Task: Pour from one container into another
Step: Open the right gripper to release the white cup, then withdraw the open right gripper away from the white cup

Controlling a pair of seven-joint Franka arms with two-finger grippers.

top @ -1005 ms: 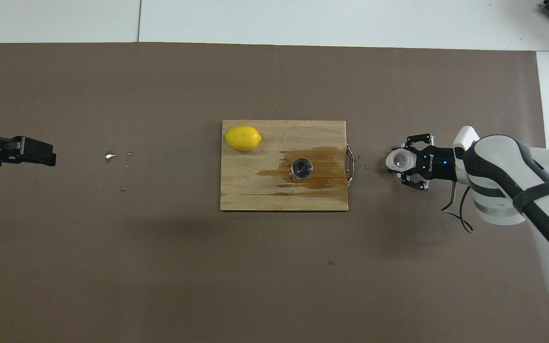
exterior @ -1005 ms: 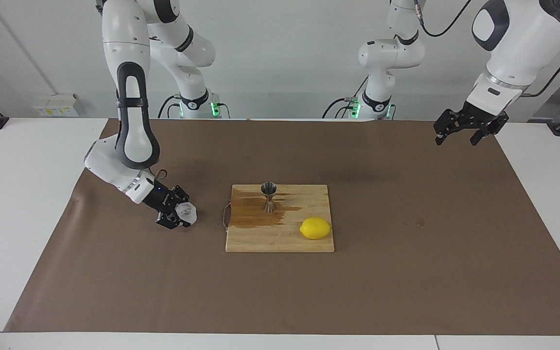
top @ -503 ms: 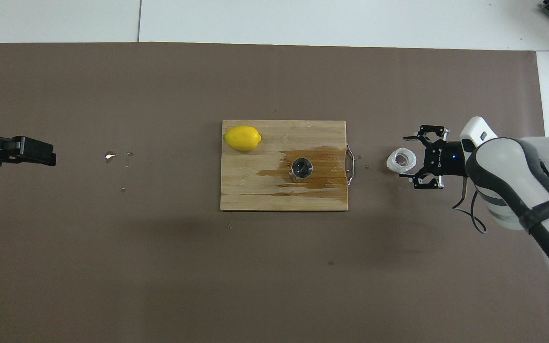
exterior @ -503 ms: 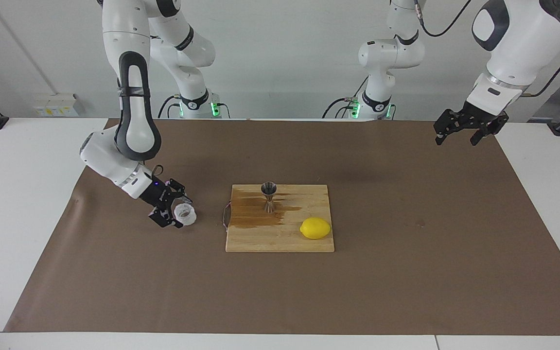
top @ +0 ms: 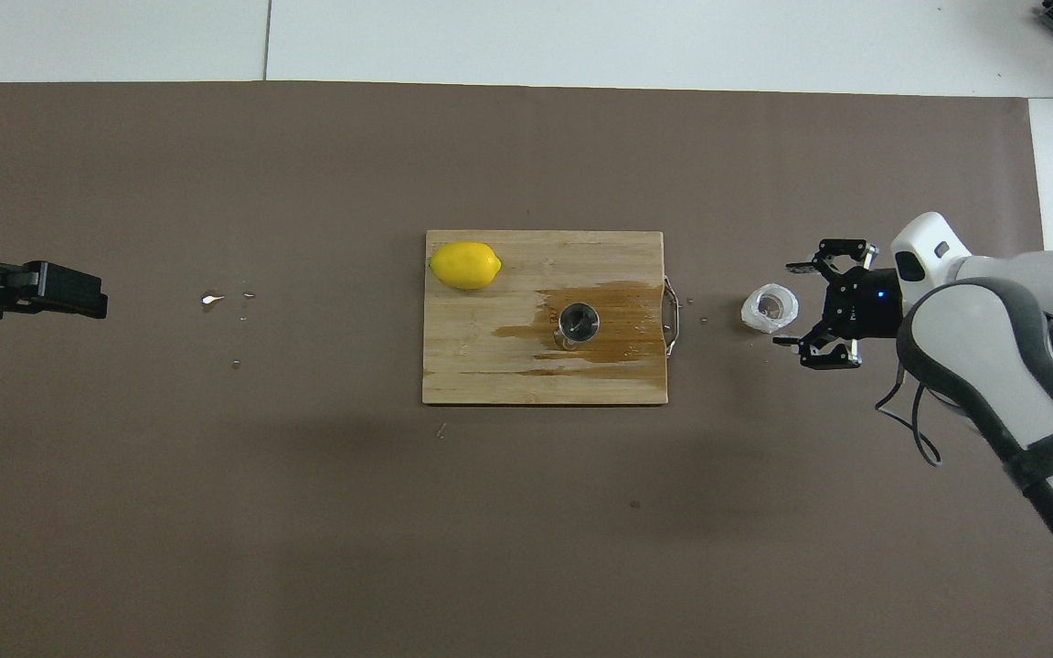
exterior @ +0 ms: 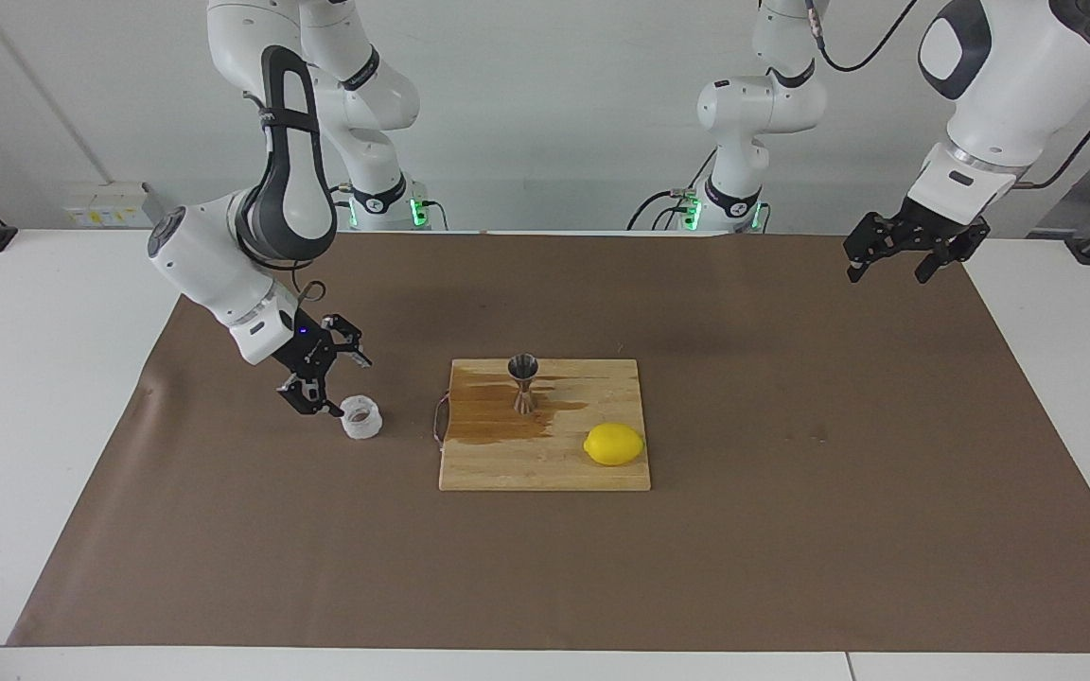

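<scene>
Standing upright on the brown paper sheet [exterior: 791,530] that is covering the white desk [exterior: 43,397], the cup [exterior: 360,417] is looking small, squat and translucent whitish, with ribbed sides and an open round mouth. It is sitting just off the tips of the right hand [exterior: 329,378], apart from them, between that hand and the board [exterior: 545,468]. The right hand is hovering low over the paper with its black fingers spread wide and pinching nothing.

The jigger [exterior: 523,383] is standing upright on the board, shiny steel, hourglass-shaped, two cones meeting at a narrow waist, its upper cone facing up. Pale, grainy wood is forming the rectangular board, with a thin metal handle [top: 672,315] on the edge facing the cup. A dark wet stain [top: 609,334] is spreading across the wood around the jigger's foot. A smooth yellow lemon [exterior: 613,444] is lying on the board's corner away from the right hand.

The left hand [exterior: 905,253] is waiting in the air over the paper's edge at its own end of the desk, fingers spread, holding nothing. A few glinting droplets [top: 211,298] are lying on the paper on that side.
</scene>
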